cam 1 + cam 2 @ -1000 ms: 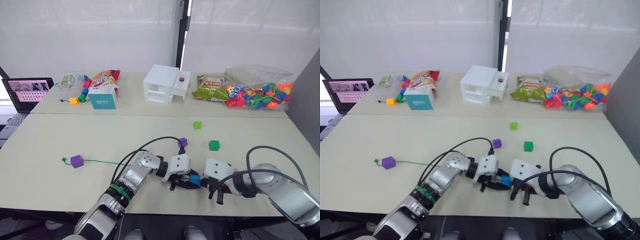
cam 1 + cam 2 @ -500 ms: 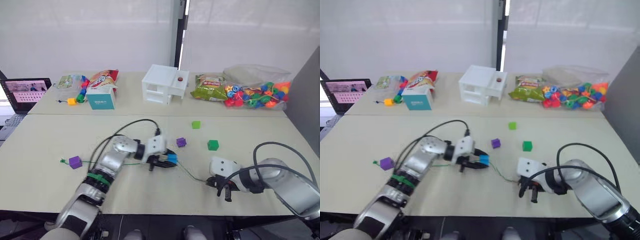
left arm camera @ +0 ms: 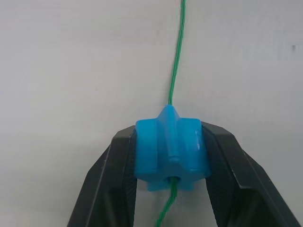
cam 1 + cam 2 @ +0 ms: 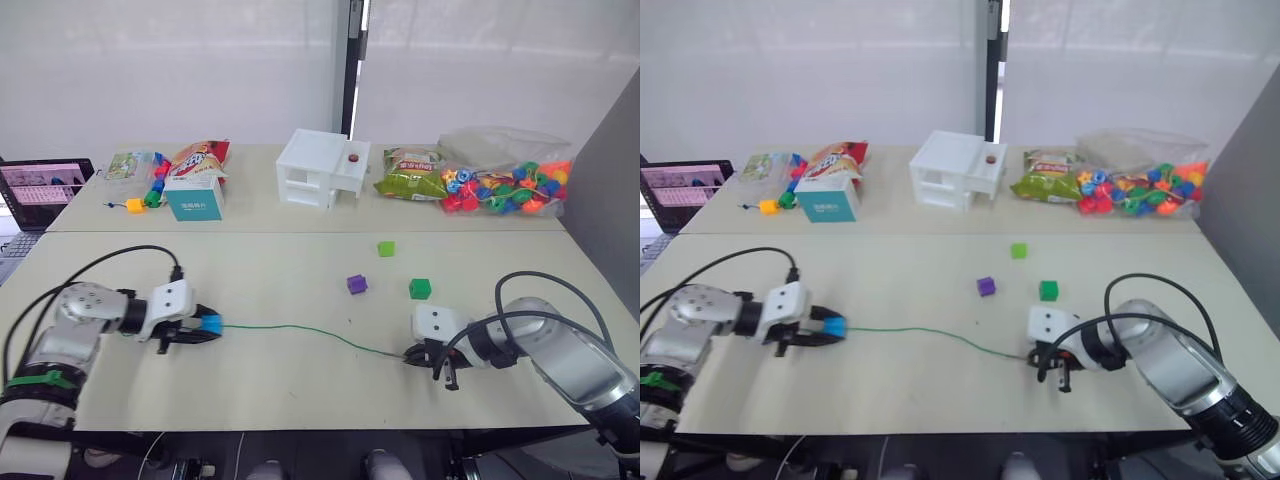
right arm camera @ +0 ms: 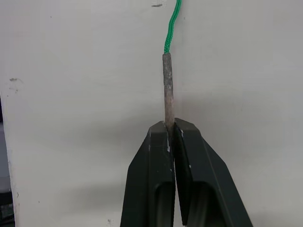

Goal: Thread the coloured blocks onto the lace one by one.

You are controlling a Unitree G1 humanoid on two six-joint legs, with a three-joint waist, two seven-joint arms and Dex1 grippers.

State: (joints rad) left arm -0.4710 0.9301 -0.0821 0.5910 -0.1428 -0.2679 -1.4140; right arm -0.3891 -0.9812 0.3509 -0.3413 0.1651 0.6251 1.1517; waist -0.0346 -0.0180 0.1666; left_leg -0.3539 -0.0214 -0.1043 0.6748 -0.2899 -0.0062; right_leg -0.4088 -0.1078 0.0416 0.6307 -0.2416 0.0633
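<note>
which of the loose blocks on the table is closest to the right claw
The dark green block. It lies just beyond the right claw, which pinches the lace tip. The purple block sits farther toward the left, and the light green block lies farther back.

A bright blue block [image 3: 171, 147] sits between black fingers [image 3: 112, 175], with a thin green lace [image 4: 300, 328] running through it to a dull silvery-grey tip [image 5: 167, 85]. On the pale beige table [image 4: 300, 280] lie a purple block [image 4: 356, 284], a dark green block [image 4: 420, 289] and what looks like a lighter green block [image 4: 386, 248].
</note>
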